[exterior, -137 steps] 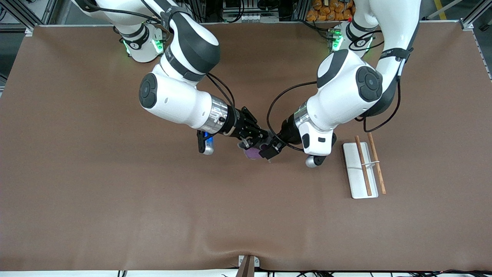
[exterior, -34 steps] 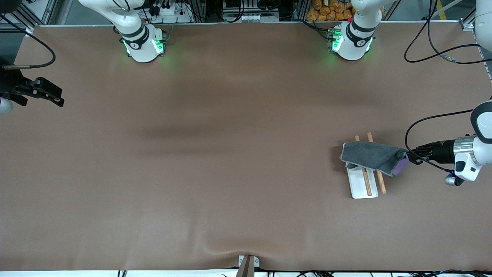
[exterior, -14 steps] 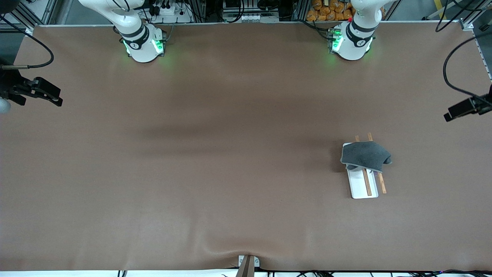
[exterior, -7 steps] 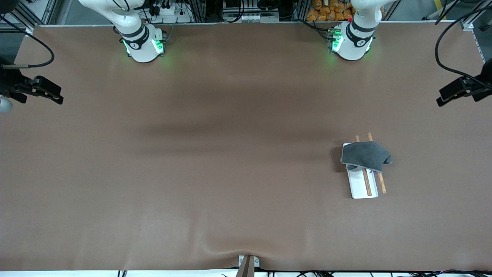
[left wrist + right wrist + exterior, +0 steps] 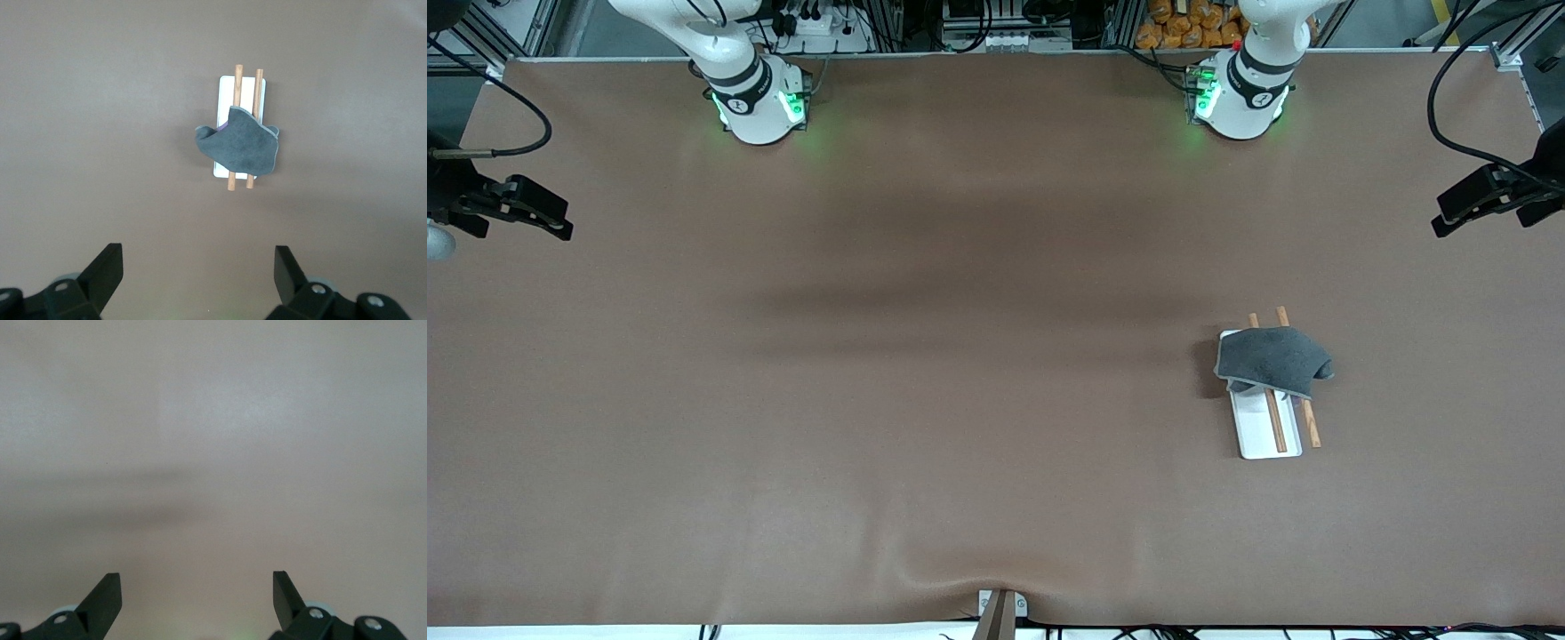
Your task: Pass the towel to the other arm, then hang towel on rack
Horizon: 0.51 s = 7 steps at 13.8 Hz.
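Towel (image 5: 1272,360): lay over the rack (image 5: 1267,418) sticks, at the left arm's end of the desk (image 5: 960,373).
Left tool (image 5: 198,277): spread, empty, high over the desk.
Right tool (image 5: 197,595): spread, empty, waiting.
Left to do: nothing, it seemed.

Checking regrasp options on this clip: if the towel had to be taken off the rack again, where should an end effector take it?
Probably at the bunched corner of the towel that hangs past the outer wooden bar of the rack, toward the left arm's end of the table. It overhangs free of the bars there, so the open left end effector could come down on it.
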Tool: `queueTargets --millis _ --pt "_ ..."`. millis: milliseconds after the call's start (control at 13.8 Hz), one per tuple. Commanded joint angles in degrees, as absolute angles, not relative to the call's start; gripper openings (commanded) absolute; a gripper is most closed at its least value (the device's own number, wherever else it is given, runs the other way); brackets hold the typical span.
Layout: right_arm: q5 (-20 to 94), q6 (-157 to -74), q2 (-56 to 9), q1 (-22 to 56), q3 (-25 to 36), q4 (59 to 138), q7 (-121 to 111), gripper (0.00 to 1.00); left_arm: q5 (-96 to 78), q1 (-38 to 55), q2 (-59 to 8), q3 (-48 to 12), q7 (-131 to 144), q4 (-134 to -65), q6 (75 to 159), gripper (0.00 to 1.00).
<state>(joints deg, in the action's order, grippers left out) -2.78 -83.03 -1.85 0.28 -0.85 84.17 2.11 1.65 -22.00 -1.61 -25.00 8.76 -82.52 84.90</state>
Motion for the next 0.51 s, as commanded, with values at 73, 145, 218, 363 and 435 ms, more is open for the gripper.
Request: queueTargets --millis 73,145,218,363,435 --pt "-3.3 -82.2 -2.4 -0.2 -1.1 82.9 2.5 1.00 3.1 -20.1 0.5 -24.7 7.8 -82.2 83.8 1.00" --pt "-3.3 -82.2 -2.4 -0.1 -1.1 82.9 2.6 1.00 3.1 -18.7 0.7 -22.6 7.7 -82.3 83.8 1.00" --pt "-3.3 -82.2 -2.4 -0.2 -1.1 82.9 2.5 1.00 3.1 -16.1 0.9 -19.9 7.9 -82.5 83.8 1.00" --pt "-3.3 -82.2 -2.4 -0.2 -1.1 82.9 2.5 1.00 3.0 -9.4 0.9 -13.3 8.6 -82.5 83.8 1.00" --pt "-3.3 -82.2 -2.4 -0.2 -1.1 82.9 2.5 1.00 3.0 -6.2 0.9 -10.1 8.7 -82.5 83.8 1.00"
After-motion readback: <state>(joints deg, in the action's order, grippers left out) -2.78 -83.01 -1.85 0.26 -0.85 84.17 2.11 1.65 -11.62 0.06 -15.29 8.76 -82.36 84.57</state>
